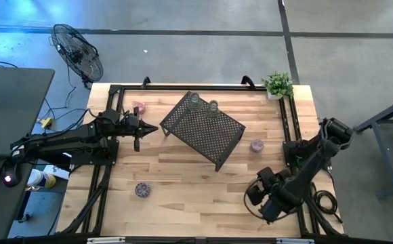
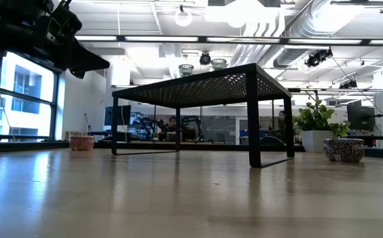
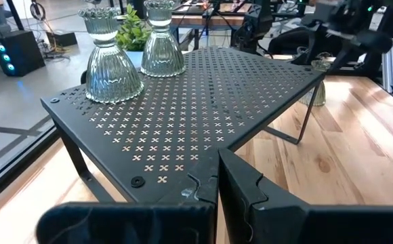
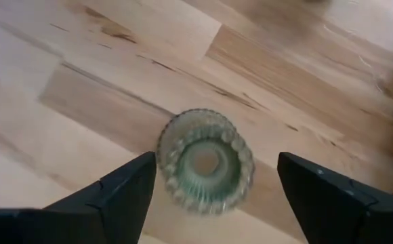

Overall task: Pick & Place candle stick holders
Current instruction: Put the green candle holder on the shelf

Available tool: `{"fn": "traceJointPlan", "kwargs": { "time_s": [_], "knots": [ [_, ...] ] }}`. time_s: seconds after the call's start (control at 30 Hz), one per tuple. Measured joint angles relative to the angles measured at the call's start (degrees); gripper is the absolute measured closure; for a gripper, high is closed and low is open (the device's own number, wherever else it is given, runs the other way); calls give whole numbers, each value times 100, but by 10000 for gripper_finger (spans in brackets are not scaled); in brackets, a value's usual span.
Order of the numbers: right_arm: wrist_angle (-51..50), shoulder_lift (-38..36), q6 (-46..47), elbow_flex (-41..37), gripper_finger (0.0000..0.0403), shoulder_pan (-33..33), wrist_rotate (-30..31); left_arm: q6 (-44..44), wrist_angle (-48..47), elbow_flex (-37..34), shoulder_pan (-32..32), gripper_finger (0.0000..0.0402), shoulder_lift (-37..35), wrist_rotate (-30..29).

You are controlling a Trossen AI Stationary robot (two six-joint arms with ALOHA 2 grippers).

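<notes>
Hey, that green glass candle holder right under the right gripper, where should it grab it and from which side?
Come straight down on the green holder: it stands upright, its round ribbed rim facing up. The open right gripper should straddle that rim and close on opposite outer walls.

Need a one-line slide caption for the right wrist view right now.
Right gripper open, hovering directly over a pale green glass holder standing on the wooden table.
</notes>
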Motion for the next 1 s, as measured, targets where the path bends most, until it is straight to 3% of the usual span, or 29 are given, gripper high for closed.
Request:
{"fn": "traceJointPlan", "kwargs": {
  "time_s": [0.2,0.47,0.77,1.0],
  "knots": [
    [850,0,-486,-463,117,-243,-27,-3,-44,0,0,401,0,-2],
    [811,-2,-768,-221,248,-296,-9,-5,-66,0,0,401,-2,-11],
    [141,-389,-1458,734,249,-517,548,-7,-66,0,0,401,0,-11],
    [-961,-452,-2890,2166,249,-1357,993,-7,-66,0,0,401,-2,-9]
  ]
}}
